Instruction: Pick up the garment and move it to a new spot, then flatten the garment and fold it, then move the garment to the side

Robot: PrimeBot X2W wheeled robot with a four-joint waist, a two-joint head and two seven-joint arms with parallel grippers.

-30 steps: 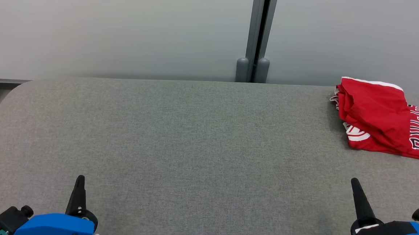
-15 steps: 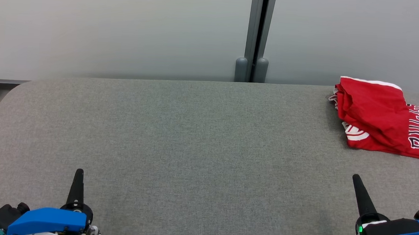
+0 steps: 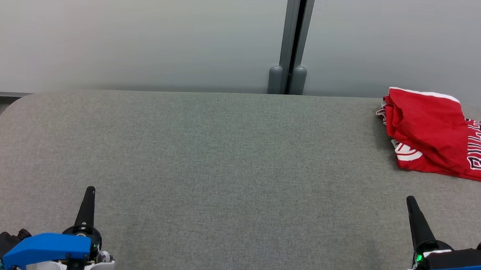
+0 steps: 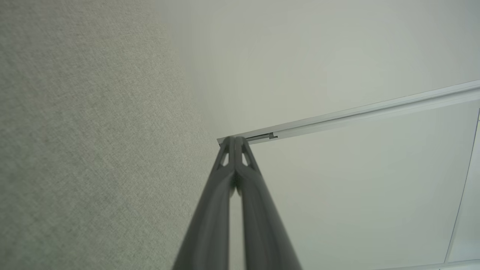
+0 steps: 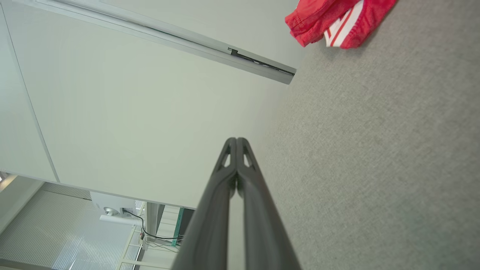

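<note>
Red garment [image 3: 436, 134] lies in loose folded layers at the far right corner of the worktop [image 3: 222, 159]. That fits either a bundle awaiting pickup or a finished fold set aside. Left arm [image 3: 46, 244] and right arm [image 3: 462, 263] hover above the worktop's near corners, jaws closed, empty, pointing away.

Grey fabric-covered table [image 3: 222, 159]; folded red garment [image 3: 432, 134] (white lettering) on far-right corner
</note>
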